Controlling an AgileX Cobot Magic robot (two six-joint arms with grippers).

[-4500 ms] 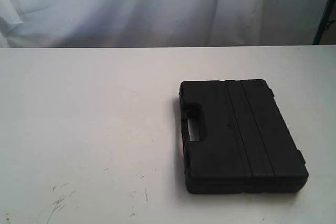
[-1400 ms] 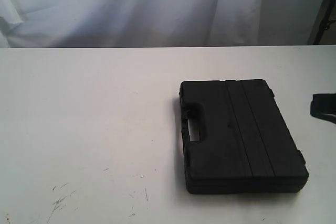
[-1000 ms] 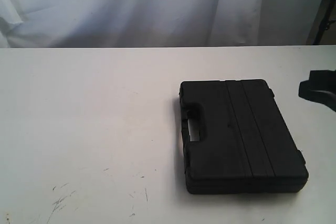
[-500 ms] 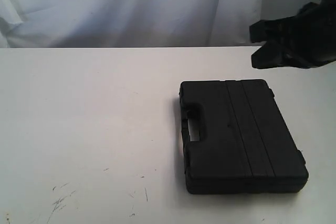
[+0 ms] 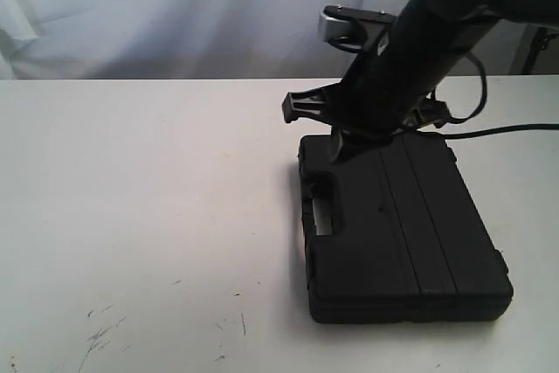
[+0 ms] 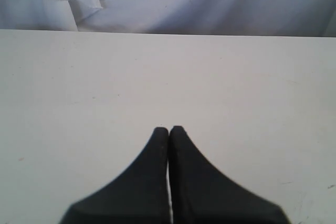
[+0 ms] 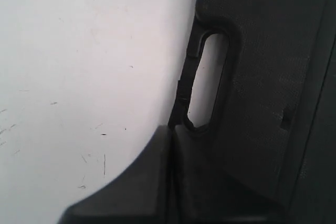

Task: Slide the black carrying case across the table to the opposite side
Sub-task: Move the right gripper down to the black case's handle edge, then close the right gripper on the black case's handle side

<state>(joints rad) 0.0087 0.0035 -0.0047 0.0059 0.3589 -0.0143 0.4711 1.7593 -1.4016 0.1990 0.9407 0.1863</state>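
While the right tool (image 7: 170, 128), pressed together, hangs by the case (image 5: 402, 233) handle slot (image 7: 206, 80), left tool (image 6: 168, 129) pressed together above white table (image 6: 157, 66)

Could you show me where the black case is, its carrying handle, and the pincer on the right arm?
case (image 5: 410, 233), exterior view, on the ribbed lid.
handle (image 7: 190, 72), right wrist view, on the bar beside the slot.
right pincer (image 7: 170, 129), right wrist view, where its closed fingertips meet.
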